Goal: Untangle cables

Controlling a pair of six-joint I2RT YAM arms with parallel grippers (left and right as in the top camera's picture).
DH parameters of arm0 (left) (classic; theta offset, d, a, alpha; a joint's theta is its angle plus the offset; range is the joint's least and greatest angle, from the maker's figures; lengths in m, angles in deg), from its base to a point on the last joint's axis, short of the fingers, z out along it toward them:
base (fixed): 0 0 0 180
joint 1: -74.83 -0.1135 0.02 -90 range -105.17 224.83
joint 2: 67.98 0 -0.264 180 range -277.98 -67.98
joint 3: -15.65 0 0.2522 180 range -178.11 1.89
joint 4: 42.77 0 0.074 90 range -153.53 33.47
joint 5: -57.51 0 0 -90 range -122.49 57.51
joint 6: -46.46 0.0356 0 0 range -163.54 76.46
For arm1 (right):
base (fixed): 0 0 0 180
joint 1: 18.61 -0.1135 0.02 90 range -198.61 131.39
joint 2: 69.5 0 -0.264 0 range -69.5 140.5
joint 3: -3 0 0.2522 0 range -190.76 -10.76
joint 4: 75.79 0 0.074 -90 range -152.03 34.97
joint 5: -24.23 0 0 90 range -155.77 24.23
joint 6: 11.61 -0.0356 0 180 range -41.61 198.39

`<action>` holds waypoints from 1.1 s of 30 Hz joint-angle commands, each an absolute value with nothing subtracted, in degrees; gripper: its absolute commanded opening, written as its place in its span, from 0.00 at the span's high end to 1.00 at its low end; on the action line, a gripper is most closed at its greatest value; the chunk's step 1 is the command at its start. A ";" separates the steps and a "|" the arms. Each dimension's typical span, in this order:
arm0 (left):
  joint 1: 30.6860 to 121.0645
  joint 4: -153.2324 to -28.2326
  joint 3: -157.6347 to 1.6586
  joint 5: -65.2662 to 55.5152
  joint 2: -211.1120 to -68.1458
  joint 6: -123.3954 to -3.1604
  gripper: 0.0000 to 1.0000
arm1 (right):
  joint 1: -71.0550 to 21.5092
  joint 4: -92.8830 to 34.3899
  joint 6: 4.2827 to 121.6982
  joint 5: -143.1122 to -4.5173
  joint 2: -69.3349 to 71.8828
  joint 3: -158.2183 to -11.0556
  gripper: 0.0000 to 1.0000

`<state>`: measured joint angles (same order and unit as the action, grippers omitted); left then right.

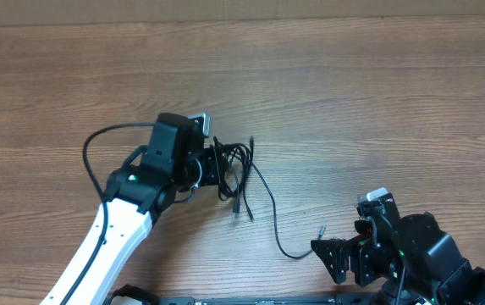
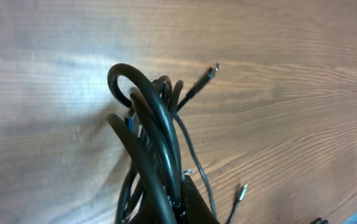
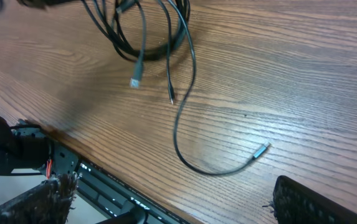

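Against the left gripper (image 1: 211,166), right at its fingertips, the cables (image 1: 234,169) hang bunched in a tight tangle of black loops above the table (image 1: 352,93). That gripper's fingers (image 2: 189,204) are pinched together on the bunch. In the left wrist view several loops rise straight out of the dark fingertip at the bottom edge and arch over just beyond it, too knotted to tell one cord from the other. A short end (image 2: 197,87) pokes out of the loops on the side away from the left gripper, tipped with a small plug; it stands off the wood. In the overhead view two more short tails (image 1: 240,203) trail from the tangle toward the near edge of the table, just beside the left gripper and clear of its fingers.

One long strand (image 1: 269,212) leaves the tangle on the side away from the left gripper, runs toward the near edge, hooks round and ends in a silver plug (image 1: 321,230), well apart from the left gripper.

Farther out again, by the near edge, the right gripper (image 1: 337,258) has its jaws spread wide and holds nothing. The silver plug lies near its fingers (image 3: 309,202) but does not touch them
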<state>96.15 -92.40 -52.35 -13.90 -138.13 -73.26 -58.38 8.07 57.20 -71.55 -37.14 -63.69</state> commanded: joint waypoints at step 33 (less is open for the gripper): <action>95.95 -104.36 -56.04 -9.09 -129.35 -58.79 0.96 | -58.22 8.01 56.96 -71.84 -37.29 -64.82 0.00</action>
